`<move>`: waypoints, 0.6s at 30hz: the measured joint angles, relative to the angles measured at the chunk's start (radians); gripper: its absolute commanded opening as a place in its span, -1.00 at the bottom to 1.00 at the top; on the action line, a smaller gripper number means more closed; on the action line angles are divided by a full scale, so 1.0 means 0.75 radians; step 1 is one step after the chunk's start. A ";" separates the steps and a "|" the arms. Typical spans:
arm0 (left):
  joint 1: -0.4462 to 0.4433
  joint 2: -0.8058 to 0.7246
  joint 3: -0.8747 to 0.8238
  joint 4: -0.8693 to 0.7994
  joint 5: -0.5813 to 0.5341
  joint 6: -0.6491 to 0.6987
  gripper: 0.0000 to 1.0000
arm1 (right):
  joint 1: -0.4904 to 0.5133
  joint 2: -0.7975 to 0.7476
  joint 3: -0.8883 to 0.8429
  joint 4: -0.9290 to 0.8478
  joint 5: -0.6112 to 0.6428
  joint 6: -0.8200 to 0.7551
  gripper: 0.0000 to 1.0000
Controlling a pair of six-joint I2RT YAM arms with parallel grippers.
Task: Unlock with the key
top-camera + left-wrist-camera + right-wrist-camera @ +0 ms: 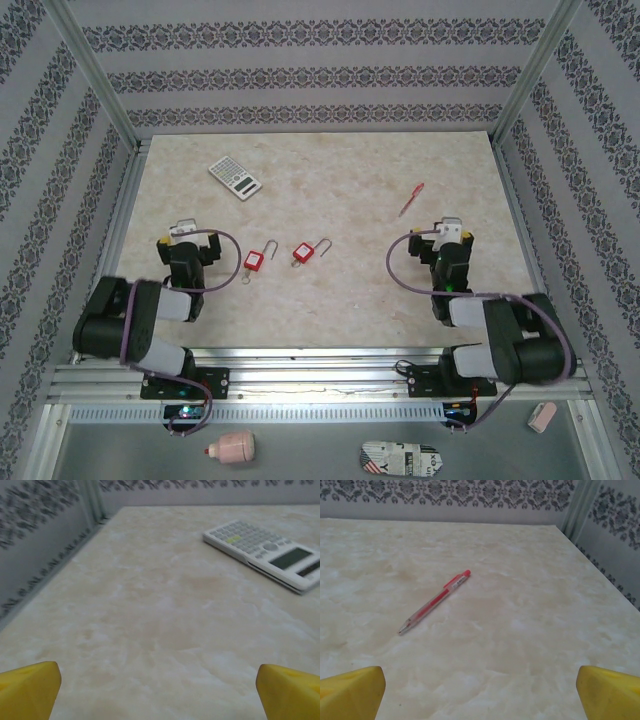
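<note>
Two red padlocks with silvery shackles lie on the marble table between the arms, one nearer the left arm and one to its right. At this size I cannot make out the key; it is out of view for both wrist cameras. My left gripper is moving above the table, left of the padlocks; in the left wrist view it is open, its yellow fingertips wide apart over bare table. My right gripper is moving too, right of the padlocks, and in the right wrist view it is open too, holding nothing.
A white calculator lies at the back left, ahead of the left gripper. A red pen lies at the back right, ahead of the right gripper. Patterned walls and metal posts enclose the table.
</note>
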 measured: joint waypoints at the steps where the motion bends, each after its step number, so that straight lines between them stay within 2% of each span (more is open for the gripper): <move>1: 0.000 0.050 -0.003 0.042 0.031 0.002 0.99 | 0.006 0.085 0.001 0.086 -0.005 -0.011 0.96; 4: 0.016 0.109 0.017 0.061 0.099 0.001 0.99 | 0.012 0.224 0.037 0.115 0.005 -0.023 0.95; 6: 0.035 0.092 0.097 -0.037 0.130 0.001 0.99 | -0.014 0.219 0.104 0.038 0.004 0.003 0.96; 9: 0.043 0.085 0.206 -0.061 0.184 0.001 0.99 | -0.083 0.201 0.186 0.026 -0.006 0.037 0.96; 18: 0.044 0.080 0.221 -0.119 0.233 0.001 0.99 | -0.093 0.191 0.193 0.014 -0.006 0.069 0.96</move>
